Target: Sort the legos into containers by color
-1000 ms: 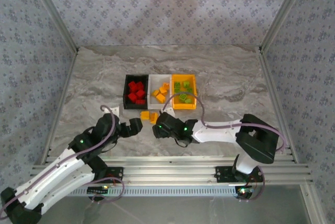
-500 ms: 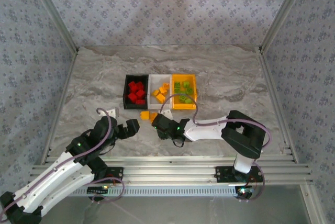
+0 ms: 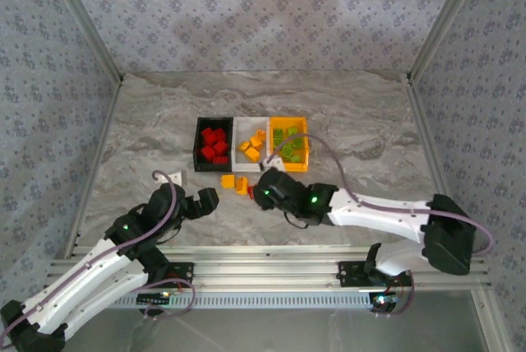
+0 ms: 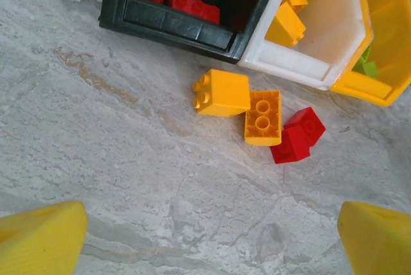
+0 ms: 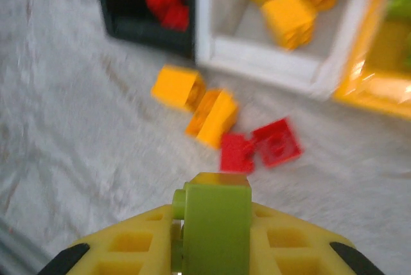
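Three joined bins stand mid-table: the black bin holds red bricks, the white bin orange ones, the orange-yellow bin green ones. In front of them on the table lie two orange bricks and two red bricks. My right gripper hangs just in front of the bins, shut on a light green brick that stands upright between its yellow fingers. Nothing sits between the spread yellow fingers of my open left gripper, near the table's front left.
A small white camera mount sits on my left arm's wrist. Metal frame posts and patterned walls enclose the marble table. The right arm's cable arcs over the orange-yellow bin.
My right arm has stretched out and its gripper has lifted toward the bins with the green brick. The left arm has stayed almost still.
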